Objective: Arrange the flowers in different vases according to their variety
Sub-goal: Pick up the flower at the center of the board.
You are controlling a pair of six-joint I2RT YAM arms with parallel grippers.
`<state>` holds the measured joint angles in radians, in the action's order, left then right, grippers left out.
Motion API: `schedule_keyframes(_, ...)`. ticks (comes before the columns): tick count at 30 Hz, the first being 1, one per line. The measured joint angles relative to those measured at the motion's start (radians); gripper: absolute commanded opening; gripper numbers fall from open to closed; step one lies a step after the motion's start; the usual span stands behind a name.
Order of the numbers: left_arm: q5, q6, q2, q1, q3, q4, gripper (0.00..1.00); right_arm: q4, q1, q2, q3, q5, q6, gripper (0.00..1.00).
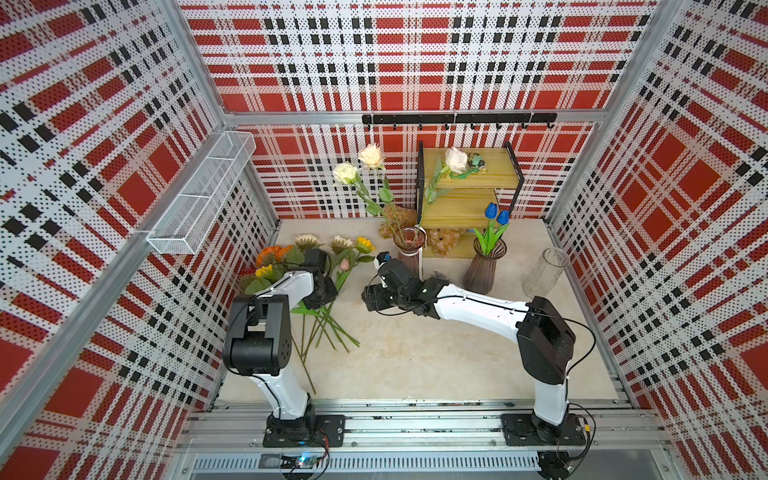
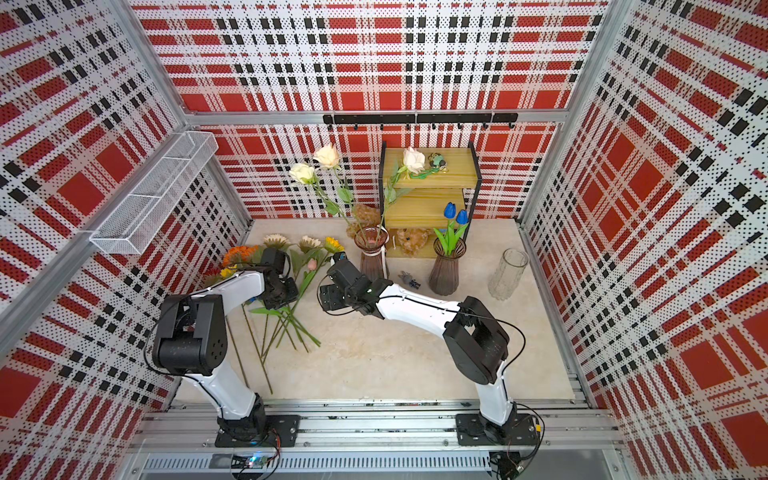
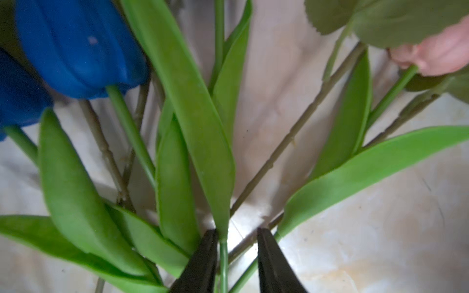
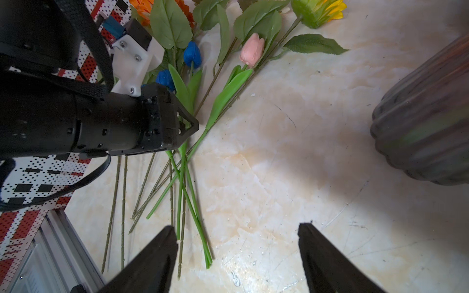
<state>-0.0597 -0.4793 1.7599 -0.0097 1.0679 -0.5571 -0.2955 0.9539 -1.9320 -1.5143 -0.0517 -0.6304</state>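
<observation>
**Left arm.** The left hand is low over the pile on the bench. Its fingers stand a little apart and straddle a thin green tulip stem. The gap is wider than the stem, so this is not a pinch. One finger is just beside the stem; whether it touches cannot be told.

**Right arm.** The right hand hangs above bare bench with its fingers spread wide and nothing between them. It is near the stem ends and near the rose vase.

**Flowers on the bench.** The pile lies at the left side, with heads toward the back wall and stems crossing toward the front:
- blue tulips — two, beside the left hand
- pink tulip
- sunflowers

**Vases.** All stand upright toward the rear:
- The rose vase holds three cream roses.
- The tulip vase holds a blue tulip pair.
- The clear vase stands to its right, apart from it.
</observation>
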Motion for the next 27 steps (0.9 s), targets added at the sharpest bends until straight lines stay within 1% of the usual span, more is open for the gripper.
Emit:
schedule_keyframes(4, 0.003, 0.006, 0.001, 0.0, -0.019, 0.014, 0.25, 0.0, 0.0, -0.006, 0.0, 0.004, -0.002, 0.8)
schedule_keyframes(9, 0.005, 0.008, -0.001, 0.0, -0.033, 0.017, 0.12, -0.007, 0.0, -0.015, -0.013, 0.011, -0.009, 0.78)
schedule_keyframes(12, 0.006, 0.007, -0.019, -0.003, -0.032, 0.01, 0.08, -0.008, 0.0, -0.035, -0.038, 0.018, -0.017, 0.77)
schedule_keyframes(15, 0.003, 0.008, -0.057, -0.003, -0.006, -0.024, 0.07, -0.014, 0.0, -0.06, -0.063, 0.033, -0.03, 0.75)
schedule_keyframes(20, -0.014, 0.008, -0.138, -0.003, 0.097, -0.074, 0.05, -0.039, 0.0, -0.122, -0.135, 0.062, -0.081, 0.73)
schedule_keyframes(27, -0.059, 0.016, -0.259, 0.006, 0.199, -0.14, 0.04, -0.063, 0.0, -0.244, -0.274, 0.132, -0.169, 0.61)
